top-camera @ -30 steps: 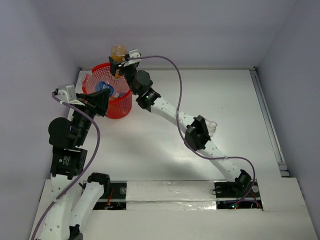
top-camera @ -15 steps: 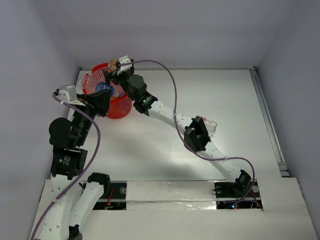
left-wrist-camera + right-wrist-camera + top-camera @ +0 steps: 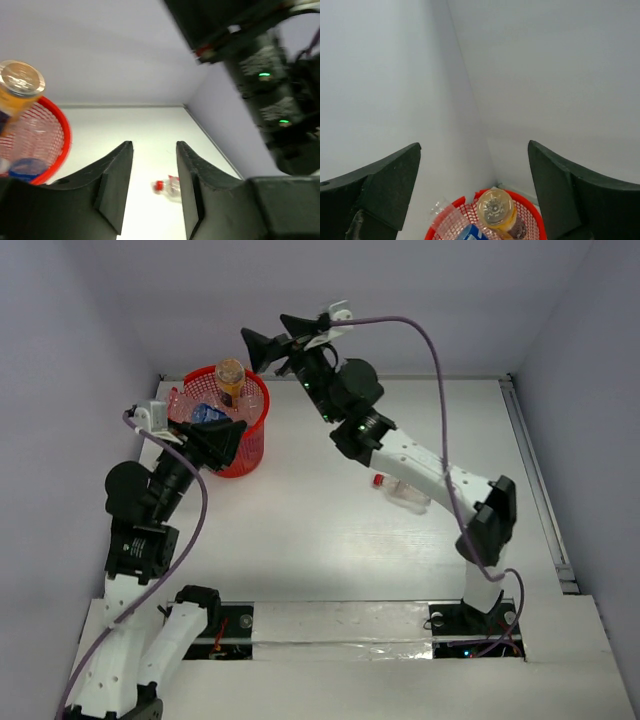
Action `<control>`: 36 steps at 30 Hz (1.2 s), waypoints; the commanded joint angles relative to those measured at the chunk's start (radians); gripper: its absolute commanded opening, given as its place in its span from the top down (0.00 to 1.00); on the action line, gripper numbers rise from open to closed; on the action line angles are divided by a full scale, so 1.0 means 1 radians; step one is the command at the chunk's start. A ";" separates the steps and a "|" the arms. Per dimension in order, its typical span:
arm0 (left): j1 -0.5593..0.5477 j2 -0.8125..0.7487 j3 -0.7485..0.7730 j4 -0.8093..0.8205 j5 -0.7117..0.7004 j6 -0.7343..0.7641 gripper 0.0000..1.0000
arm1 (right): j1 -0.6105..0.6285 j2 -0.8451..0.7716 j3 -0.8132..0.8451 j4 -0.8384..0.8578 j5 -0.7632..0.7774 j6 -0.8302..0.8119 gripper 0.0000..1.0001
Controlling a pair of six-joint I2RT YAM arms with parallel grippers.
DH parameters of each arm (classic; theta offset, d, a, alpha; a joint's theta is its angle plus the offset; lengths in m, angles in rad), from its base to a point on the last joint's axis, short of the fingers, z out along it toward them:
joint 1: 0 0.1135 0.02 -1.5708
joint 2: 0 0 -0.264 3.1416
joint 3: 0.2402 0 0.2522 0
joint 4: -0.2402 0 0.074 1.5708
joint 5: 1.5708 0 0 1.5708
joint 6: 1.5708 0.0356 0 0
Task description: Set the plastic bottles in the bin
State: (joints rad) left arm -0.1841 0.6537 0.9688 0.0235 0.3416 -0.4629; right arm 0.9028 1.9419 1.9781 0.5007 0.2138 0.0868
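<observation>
The red mesh bin stands at the table's far left. In it an orange bottle stands upright beside a blue-labelled bottle. A clear bottle with a red cap lies on the table mid-right. My right gripper is open and empty, raised above and just right of the bin. Its wrist view looks down on the bin, the orange bottle and a clear bottle. My left gripper is open and empty at the bin's front side. Between its fingers the clear red-capped bottle shows far off.
Grey walls enclose the table at the back and left, close behind the bin. A metal rail runs along the table's right edge. My right arm stretches diagonally across the table's middle.
My right gripper has let the orange bottle go into the bin, opened wide and risen to the right. Its elbow swung right, uncovering the clear bottle. My left gripper shifted slightly right.
</observation>
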 commanded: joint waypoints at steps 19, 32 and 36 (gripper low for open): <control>-0.702 0.953 0.252 0.184 -0.320 -0.131 0.70 | -0.248 -1.119 -0.903 -0.548 0.282 0.310 1.00; -0.758 1.166 0.314 0.208 -0.352 -0.448 0.01 | -0.248 -1.336 -0.953 -0.715 0.308 0.292 0.99; -0.758 1.193 0.310 0.187 -0.440 -0.513 0.01 | -0.248 -1.379 -0.949 -0.743 0.263 0.292 0.98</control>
State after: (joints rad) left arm -0.9405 1.8416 1.2800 0.1825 -0.0193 -0.8772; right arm 0.6556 0.5964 1.0237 -0.2142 0.5053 0.3847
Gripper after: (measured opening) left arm 0.990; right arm 0.021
